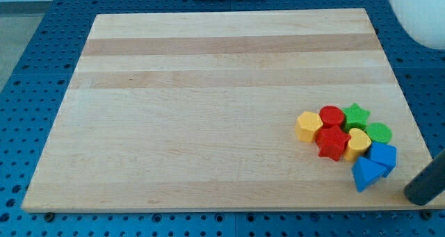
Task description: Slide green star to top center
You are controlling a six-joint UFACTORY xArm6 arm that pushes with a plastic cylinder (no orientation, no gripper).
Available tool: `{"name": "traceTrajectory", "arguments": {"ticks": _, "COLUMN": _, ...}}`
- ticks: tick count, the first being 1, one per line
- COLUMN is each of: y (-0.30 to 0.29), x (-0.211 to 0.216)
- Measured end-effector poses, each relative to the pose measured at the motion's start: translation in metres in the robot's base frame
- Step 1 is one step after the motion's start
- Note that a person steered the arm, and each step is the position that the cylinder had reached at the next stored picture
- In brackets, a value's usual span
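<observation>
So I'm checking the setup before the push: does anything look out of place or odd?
Nothing is damaged or spilled. All the blocks huddle at the board's lower right, with the green star hemmed in at the cluster's top. My tip sits just inside the board's edge, beside the blue blocks.

Red star (pixel 332 144) sat central in the cluster: yellow hexagon (pixel 308 126) left, red cylinder (pixel 332 116) above, yellow heart (pixel 359 142) right, blue blocks (pixel 374 166) lower right.

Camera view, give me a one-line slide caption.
Green star packed among seven blocks near the board's right edge; my tip waits at the lower right, apart.
</observation>
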State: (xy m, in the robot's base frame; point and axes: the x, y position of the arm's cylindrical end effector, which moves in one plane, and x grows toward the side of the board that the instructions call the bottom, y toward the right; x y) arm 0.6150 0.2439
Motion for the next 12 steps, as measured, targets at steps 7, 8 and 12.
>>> {"name": "traceTrajectory", "arguments": {"ticks": 7, "y": -0.072, "x": -0.055}}
{"name": "traceTrajectory", "arguments": {"ticks": 8, "y": -0.072, "x": -0.064}}
{"name": "traceTrajectory", "arguments": {"ticks": 12, "y": -0.132, "x": -0.096}}
